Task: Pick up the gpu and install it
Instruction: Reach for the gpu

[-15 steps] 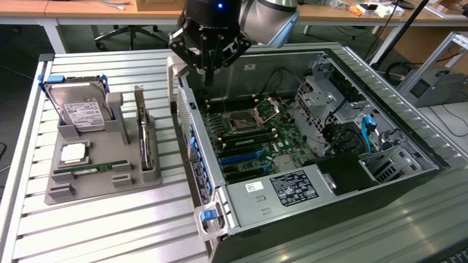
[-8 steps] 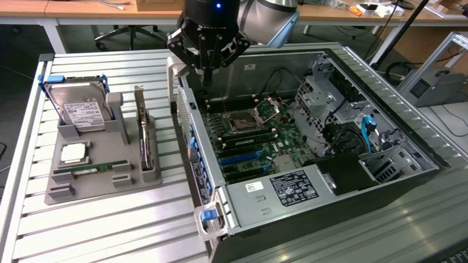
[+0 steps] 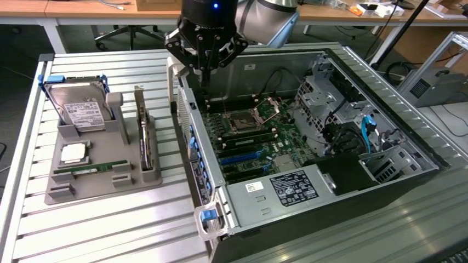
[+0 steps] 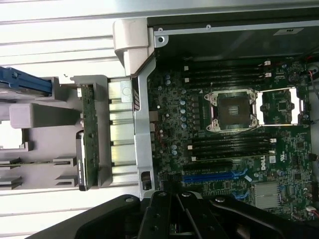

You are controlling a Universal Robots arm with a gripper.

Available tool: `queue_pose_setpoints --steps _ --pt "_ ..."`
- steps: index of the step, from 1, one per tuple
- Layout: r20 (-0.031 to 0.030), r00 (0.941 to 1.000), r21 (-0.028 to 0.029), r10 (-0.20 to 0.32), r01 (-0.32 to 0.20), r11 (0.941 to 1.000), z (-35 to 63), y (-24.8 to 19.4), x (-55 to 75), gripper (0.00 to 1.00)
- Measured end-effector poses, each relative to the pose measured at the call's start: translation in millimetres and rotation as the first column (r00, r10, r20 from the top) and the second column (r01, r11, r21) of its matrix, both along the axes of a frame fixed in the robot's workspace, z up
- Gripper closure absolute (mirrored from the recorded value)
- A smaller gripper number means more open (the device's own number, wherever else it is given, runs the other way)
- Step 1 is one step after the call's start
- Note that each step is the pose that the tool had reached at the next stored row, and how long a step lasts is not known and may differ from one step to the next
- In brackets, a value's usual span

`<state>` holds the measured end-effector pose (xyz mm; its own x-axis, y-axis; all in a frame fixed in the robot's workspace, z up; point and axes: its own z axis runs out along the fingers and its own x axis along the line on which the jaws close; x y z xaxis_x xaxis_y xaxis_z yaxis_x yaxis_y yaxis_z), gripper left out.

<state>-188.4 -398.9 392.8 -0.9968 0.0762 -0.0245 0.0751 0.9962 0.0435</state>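
Note:
The gpu (image 3: 146,139) is a thin dark card with a silvery edge, standing edge-on in a slot of the grey holder (image 3: 95,189) at the exterior view's left. The wrist view shows the gpu (image 4: 88,139) as a narrow green and dark strip beside the case wall. My gripper (image 3: 207,74) hangs above the far left wall of the open computer case (image 3: 307,189), up and to the exterior view's right of the gpu. Its fingers are shut together with nothing between them. In the wrist view my gripper (image 4: 174,206) looks down on the motherboard (image 4: 224,124).
A silver hard drive (image 3: 80,109), a small square chip (image 3: 73,153) and a green memory stick (image 3: 91,169) also sit in the holder. Blue expansion slots (image 3: 241,158) lie on the motherboard. The case's metal wall (image 4: 142,124) stands between holder and board. Cables and drive cages fill the case's right side.

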Motion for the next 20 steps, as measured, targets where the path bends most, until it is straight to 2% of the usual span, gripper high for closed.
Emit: queue_pose_setpoints --steps 20 --pt "0.0 1.0 0.0 0.0 0.0 1.0 -0.1 0.0 -5.8 0.89"
